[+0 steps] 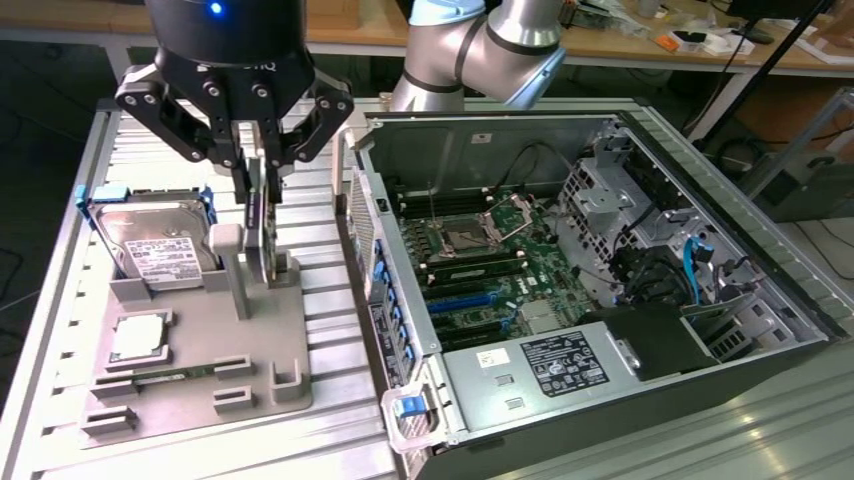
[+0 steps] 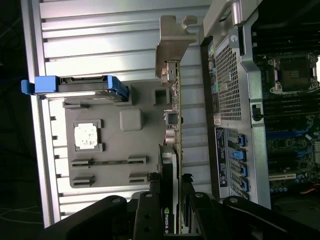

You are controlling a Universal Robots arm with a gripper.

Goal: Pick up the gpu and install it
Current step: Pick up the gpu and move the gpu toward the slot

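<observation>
At the exterior view's left, the black gripper (image 1: 262, 188) clamped the thin, dark, silver-bracketed gpu (image 2: 177, 125) above a grey plastic tray (image 1: 200, 335); seemingly light, stiff and fragile, best gripped along its edge.

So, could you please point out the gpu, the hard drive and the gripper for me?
gpu (image 2: 172, 47), wrist view, on its metal bracket.
hard drive (image 1: 160, 248), exterior view, on its white label.
gripper (image 1: 260, 190), exterior view, midway between the fingertips.
</observation>
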